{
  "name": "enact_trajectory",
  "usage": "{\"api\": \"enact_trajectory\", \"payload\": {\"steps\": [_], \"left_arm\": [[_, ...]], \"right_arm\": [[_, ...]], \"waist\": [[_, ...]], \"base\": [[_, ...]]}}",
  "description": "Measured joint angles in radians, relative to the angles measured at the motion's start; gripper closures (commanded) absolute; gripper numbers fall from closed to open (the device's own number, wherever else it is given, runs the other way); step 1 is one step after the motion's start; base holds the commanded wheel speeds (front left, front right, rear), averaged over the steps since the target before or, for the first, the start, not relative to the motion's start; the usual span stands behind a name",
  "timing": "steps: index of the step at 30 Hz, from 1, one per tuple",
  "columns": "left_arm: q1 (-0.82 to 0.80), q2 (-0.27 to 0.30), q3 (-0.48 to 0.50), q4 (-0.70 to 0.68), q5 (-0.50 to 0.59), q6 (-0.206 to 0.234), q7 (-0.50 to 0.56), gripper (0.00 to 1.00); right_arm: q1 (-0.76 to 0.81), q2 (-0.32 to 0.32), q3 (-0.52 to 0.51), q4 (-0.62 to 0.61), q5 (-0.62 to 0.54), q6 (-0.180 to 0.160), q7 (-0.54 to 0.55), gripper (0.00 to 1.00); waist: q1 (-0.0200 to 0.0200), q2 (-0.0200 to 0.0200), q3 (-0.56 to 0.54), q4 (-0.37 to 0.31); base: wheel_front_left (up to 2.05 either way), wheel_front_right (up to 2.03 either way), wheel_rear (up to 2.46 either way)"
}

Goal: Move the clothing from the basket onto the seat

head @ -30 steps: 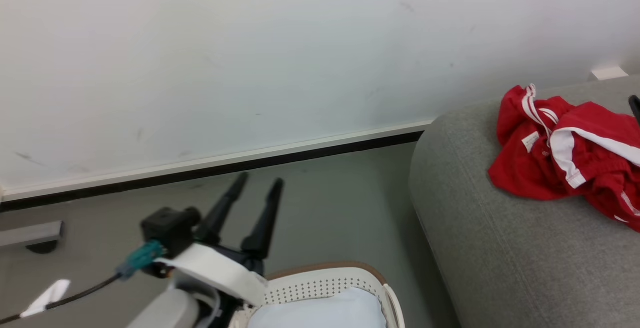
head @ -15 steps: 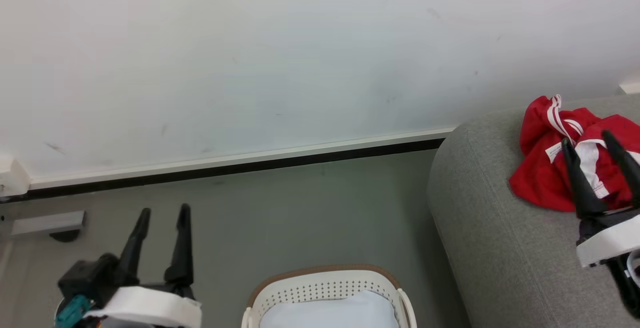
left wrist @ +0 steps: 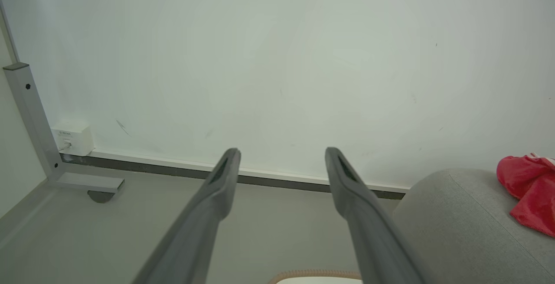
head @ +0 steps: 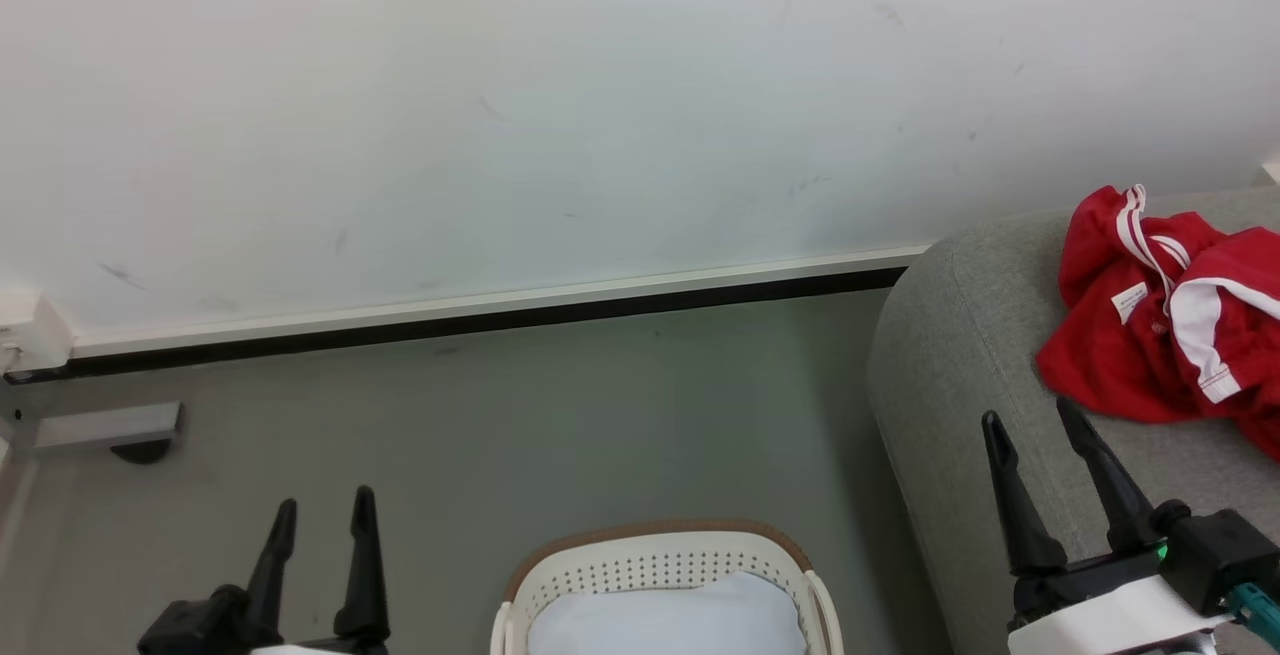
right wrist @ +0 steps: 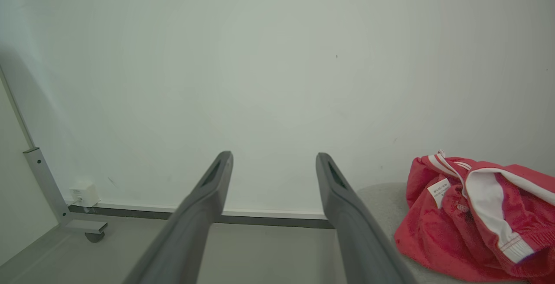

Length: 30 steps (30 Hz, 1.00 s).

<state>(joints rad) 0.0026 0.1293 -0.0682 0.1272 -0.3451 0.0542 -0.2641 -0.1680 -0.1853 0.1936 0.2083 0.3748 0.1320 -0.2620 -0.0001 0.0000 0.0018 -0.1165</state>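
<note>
Red clothing [head: 1165, 330] with white stripes lies crumpled on the grey seat [head: 960, 375] at the right; it shows again in the right wrist view [right wrist: 477, 214] and at the edge of the left wrist view [left wrist: 531, 193]. The white basket [head: 655, 575] with a brown rim sits at the bottom centre, a pale bluish-white pad [head: 665, 620] inside it. My left gripper [head: 320, 515] stands open and empty left of the basket. My right gripper [head: 1035, 425] stands open and empty over the seat's front, just below the clothing.
A white wall with a black baseboard [head: 480, 320] runs behind the grey floor [head: 600, 415]. A grey metal frame foot [head: 105, 427] and a small white box [head: 30, 335] sit at the far left by the wall.
Both arms have pulled back and down toward the bottom of the head view. The right gripper came off the clothing, which stays on the seat. The camera has shifted a little.
</note>
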Motion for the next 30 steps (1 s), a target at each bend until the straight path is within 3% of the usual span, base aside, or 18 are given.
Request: {"api": "enact_trajectory", "payload": {"steps": [12,21,30], "left_arm": [[0.004,-0.065,0.089,0.047,0.082,-0.085,0.0,0.0],[-0.005,-0.077,0.122,0.069,0.101,-0.115,0.0,0.0],[-0.005,-0.08,0.125,0.07,0.107,-0.116,0.0,0.0]], "right_arm": [[0.033,0.045,0.002,0.009,-0.048,0.0,0.0,0.0],[0.033,0.057,-0.001,0.011,-0.04,0.0,0.0,0.0],[0.033,0.058,0.003,0.015,-0.029,0.0,0.0,0.0]], "waist": [[0.0001,0.0,0.006,-0.003],[0.0001,0.0,0.009,-0.006],[0.0001,0.0,0.007,-0.004]], "base": [[0.0,0.0,0.0],[0.0,0.0,0.0],[0.0,0.0,0.0]]}}
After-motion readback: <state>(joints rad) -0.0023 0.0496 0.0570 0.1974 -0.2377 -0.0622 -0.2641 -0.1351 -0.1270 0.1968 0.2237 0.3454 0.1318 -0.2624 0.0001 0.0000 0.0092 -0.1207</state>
